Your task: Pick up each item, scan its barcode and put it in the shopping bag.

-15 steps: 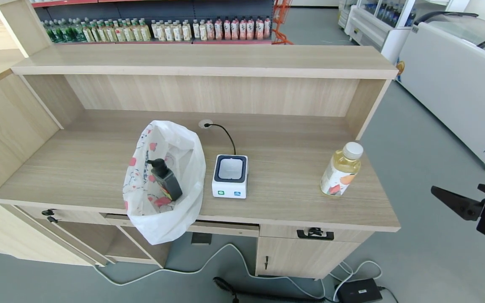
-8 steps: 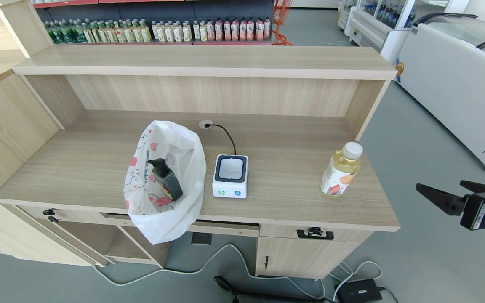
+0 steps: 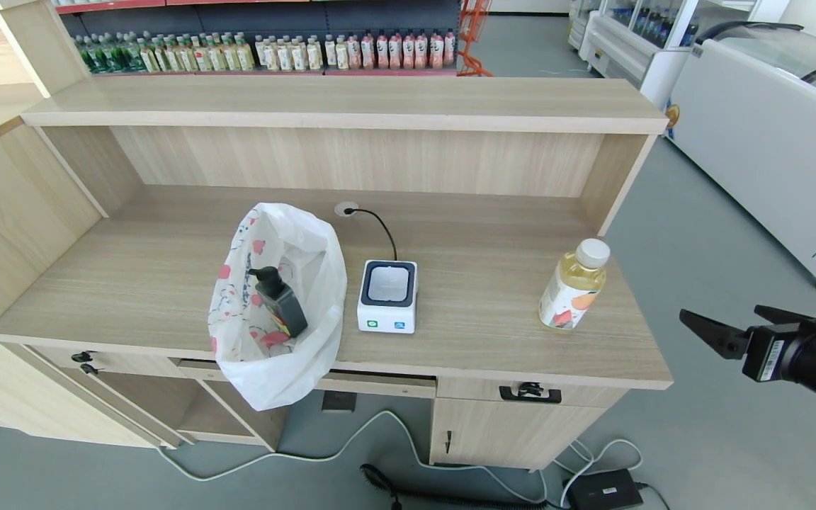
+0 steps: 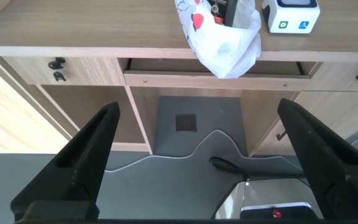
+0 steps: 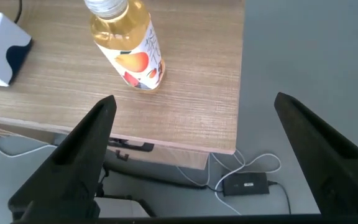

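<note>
A yellow drink bottle (image 3: 574, 283) with a white cap stands upright near the counter's right end (image 5: 129, 43). The white patterned shopping bag (image 3: 277, 304) hangs over the counter's front edge, with a black pump bottle (image 3: 277, 301) inside it. Right of the bag sits the white barcode scanner (image 3: 387, 296). My right gripper (image 3: 734, 322) hovers open and empty off the counter's right end, a little lower than the drink bottle and apart from it (image 5: 194, 101). My left gripper (image 4: 199, 107) is open and empty, low in front of the counter below the bag (image 4: 222, 37).
A raised wooden shelf (image 3: 344, 99) backs the counter (image 3: 479, 333). A cable (image 3: 380, 227) runs from the scanner to a hole at the back. Drawers (image 3: 528, 392) sit under the front edge; cords and a power adapter (image 3: 603, 489) lie on the floor. A white freezer (image 3: 769, 142) stands on the right.
My right gripper has moved left, closer to the counter's right end and the drink bottle, staying open. The things on the counter have not moved.
</note>
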Robot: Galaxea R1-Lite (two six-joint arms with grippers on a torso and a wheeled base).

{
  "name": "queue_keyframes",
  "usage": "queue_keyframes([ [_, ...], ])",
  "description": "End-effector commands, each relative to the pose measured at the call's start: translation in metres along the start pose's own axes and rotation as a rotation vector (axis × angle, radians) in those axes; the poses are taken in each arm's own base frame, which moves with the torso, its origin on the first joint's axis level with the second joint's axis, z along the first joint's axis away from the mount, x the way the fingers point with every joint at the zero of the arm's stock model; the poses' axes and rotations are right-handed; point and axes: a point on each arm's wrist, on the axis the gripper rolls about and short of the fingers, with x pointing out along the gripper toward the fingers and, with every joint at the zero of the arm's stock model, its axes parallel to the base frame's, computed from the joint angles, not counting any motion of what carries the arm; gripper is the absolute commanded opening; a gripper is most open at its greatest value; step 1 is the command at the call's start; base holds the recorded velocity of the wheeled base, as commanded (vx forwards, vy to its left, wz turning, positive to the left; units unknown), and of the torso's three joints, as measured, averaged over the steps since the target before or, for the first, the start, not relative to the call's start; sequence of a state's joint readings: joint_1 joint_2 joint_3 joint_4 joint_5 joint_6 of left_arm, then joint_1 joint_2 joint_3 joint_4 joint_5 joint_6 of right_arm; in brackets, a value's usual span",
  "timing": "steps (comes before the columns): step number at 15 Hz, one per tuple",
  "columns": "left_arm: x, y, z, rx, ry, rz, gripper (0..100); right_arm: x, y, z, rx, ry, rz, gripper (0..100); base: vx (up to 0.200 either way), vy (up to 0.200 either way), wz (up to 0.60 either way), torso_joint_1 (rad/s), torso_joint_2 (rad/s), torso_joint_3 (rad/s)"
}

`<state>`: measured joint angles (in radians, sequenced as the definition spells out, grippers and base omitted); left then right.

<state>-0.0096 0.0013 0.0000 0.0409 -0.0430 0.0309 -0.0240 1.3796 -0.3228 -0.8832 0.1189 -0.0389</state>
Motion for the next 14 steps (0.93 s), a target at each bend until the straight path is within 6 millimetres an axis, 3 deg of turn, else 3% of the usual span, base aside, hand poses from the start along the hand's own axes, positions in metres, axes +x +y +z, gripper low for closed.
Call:
queue_keyframes([
  [1,0.000,0.000,0.000,0.000,0.001,0.000,100,0.015,0.002,-0.013,0.006,0.045,-0.015,100,0.000,0.000,0.00,0.000,0.00,0.000],
  [5,0.000,0.000,0.000,0.000,-0.001,0.000,100,0.039,0.026,-0.019,0.045,0.003,-0.068,100,0.000,0.000,0.00,0.000,0.00,0.000],
  [14,0.000,0.000,0.000,0.000,0.001,0.000,100,0.039,0.045,-0.020,0.035,-0.003,0.000,100,0.000,0.000,0.00,0.000,0.00,0.000],
])
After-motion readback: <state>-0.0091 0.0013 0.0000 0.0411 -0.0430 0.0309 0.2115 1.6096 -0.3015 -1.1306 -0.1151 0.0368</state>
